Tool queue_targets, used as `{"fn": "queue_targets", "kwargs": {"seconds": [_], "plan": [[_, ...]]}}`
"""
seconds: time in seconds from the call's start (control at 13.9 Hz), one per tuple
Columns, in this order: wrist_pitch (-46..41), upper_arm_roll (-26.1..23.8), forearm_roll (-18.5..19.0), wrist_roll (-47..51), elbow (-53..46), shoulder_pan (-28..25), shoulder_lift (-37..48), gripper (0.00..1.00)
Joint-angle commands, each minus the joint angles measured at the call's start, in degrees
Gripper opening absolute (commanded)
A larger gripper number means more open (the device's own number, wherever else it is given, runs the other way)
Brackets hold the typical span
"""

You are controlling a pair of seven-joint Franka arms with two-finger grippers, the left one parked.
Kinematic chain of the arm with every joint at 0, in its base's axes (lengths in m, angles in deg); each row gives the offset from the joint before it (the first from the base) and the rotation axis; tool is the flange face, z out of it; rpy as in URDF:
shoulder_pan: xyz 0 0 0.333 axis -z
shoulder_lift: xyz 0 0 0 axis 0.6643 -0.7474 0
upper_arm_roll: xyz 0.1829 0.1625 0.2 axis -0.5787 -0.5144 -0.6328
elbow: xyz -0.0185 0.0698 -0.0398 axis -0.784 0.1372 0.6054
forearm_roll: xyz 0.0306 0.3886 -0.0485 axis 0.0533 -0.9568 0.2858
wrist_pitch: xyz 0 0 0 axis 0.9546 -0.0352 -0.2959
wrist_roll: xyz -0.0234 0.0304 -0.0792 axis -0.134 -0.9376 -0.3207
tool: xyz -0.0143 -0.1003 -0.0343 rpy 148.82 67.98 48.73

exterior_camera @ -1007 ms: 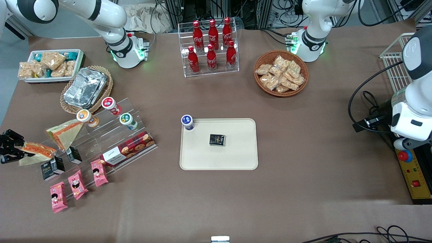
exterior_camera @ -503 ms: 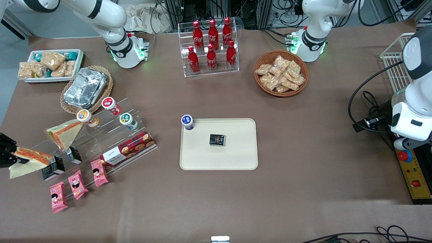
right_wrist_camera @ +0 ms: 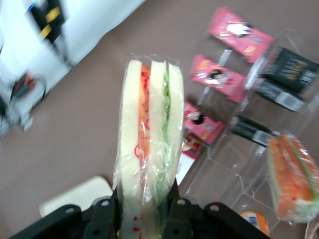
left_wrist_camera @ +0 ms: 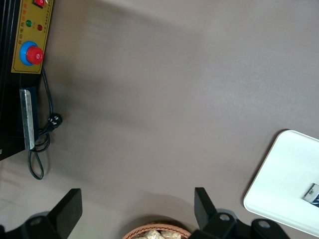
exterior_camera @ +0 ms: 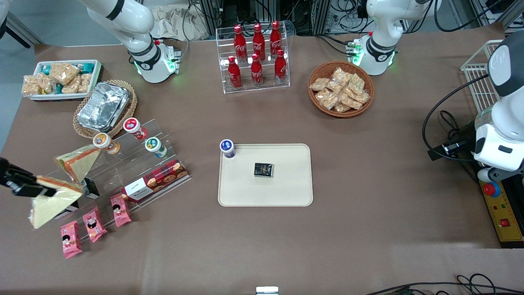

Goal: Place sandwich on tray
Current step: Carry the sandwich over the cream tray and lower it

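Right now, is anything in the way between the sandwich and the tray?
The tool holds the sandwich lifted at the working arm's end of the table. Between it and the tray stand the clear display steps with a cookie box and pink snack packs; carried high, it should pass over.

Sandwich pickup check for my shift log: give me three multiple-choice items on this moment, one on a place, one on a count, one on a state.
1. Where is the sandwich?
A. on the tray
B. in the gripper, above the table
C. in the wicker basket

2. How many red cola bottles stand in the clear rack?
A. four
B. six
C. eight

3. What lies on the tray?
A. a dark packet
B. a sandwich
C. nothing

Answers: 1 B, the gripper clamps it toward the working arm's end. 2 B, six bottles show. 3 A, a dark packet lies there.
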Motion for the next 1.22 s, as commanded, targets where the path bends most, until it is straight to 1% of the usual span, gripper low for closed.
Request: {"fn": "queue_targets", "kwargs": {"seconds": [0.0, 0.07, 0.14, 0.29, 0.36, 0.5, 0.58, 0.65, 0.86, 1.01, 1.08, 1.15], "plan": [[-0.5, -1.8, 1.3, -12.0, -0.4, -4.8, 1.3, 0.35], [-0.3, -1.8, 2.2, -16.4, -0.6, -8.0, 1.2, 0.35], [0.8, -1.8, 5.2, -20.2, -0.6, -11.7, 1.1, 0.35], [3.1, -1.9, 11.5, -24.6, -0.5, -18.5, 0.8, 0.35], [4.1, -1.8, 15.6, -24.8, -0.5, -22.7, 0.3, 0.36], [5.4, -1.9, 27.1, -24.8, -0.4, -31.8, -1.2, 0.36], [5.7, -1.9, 31.5, -24.4, -0.4, -35.2, -2.2, 0.36], [6.4, -1.9, 33.2, -24.5, -0.4, -37.7, -3.5, 0.37], [10.7, -1.9, 34.1, -25.2, -0.4, -40.9, -7.5, 0.37], [14.0, -1.8, 37.6, -25.5, -0.4, -43.8, -10.9, 0.38], [15.9, -1.8, 38.6, -25.6, -0.4, -44.2, -12.6, 0.38], [17.9, -1.9, 38.7, -26.0, -0.4, -44.3, -14.3, 0.38]]}}
